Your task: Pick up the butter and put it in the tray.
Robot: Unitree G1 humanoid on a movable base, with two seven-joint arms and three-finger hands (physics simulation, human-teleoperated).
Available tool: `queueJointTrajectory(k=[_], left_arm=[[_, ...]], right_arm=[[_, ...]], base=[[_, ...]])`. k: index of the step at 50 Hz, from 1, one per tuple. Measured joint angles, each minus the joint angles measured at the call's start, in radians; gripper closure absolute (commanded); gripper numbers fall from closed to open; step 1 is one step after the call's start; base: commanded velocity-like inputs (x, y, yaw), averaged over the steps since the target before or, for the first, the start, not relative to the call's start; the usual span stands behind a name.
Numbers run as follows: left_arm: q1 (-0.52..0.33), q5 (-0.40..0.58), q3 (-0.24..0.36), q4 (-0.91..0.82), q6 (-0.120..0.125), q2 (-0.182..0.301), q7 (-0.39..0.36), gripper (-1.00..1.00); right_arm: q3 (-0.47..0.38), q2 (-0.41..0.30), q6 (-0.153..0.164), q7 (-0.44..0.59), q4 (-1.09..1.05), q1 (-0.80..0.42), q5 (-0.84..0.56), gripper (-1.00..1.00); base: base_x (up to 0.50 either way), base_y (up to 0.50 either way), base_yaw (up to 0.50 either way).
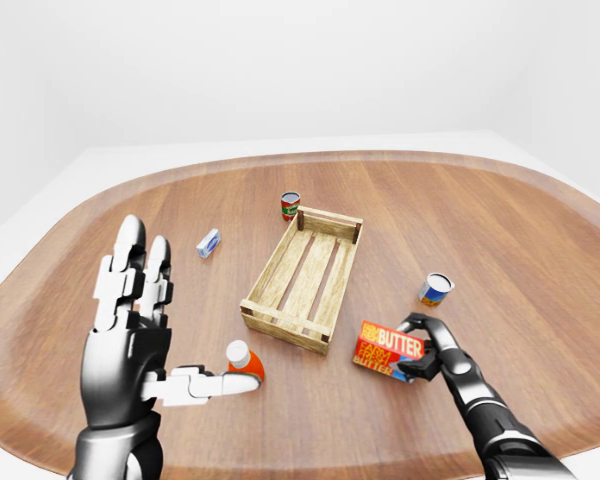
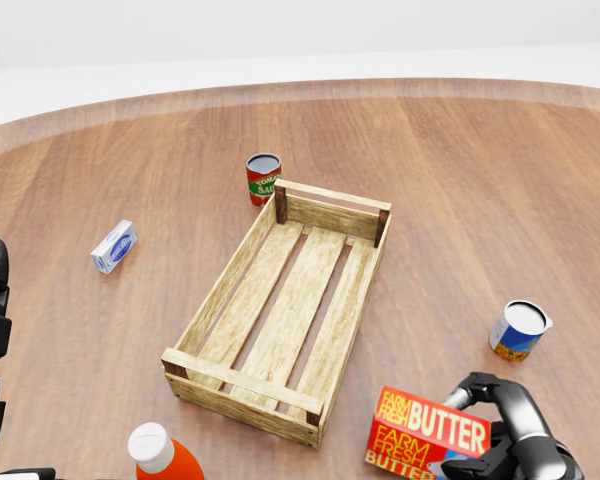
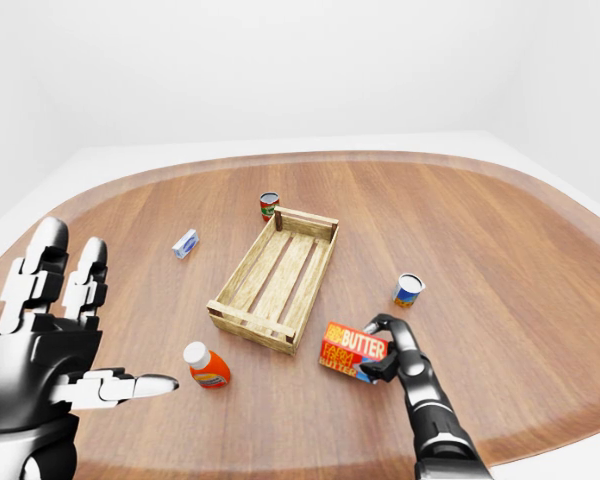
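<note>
Beside the tray, red lettered butter.

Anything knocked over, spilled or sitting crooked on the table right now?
Only the butter box sits tilted, because the right hand is closed round its end, just right of the tray's near corner. The tomato can, blue can, small blue carton and orange bottle look undisturbed; nothing spilled.
</note>
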Motion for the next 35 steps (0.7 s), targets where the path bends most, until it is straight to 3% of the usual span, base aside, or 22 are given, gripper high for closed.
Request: queueJointTrajectory(k=[10,21,35], left_arm=[[0.002,0.0,0.0,-0.003,0.0,-0.001,-0.001,-1.0],[0.004,0.002,-0.003,-0.002,0.0,-0.001,0.0,-1.0],[0.008,0.0,-0.001,-0.009,0.0,-0.002,-0.002,-1.0]], right_arm=[[-0.018,-0.006,0.001,0.065,-0.218,0.082,0.072,1.0],[-0.058,-0.006,0.024,0.119,-0.416,0.149,0.116,1.0],[-0.094,0.01,0.099,0.148,-0.631,0.188,0.127,1.0]], base=[[0.0,0.0,0.0],[0.0,0.0,0.0],[0.0,0.0,0.0]])
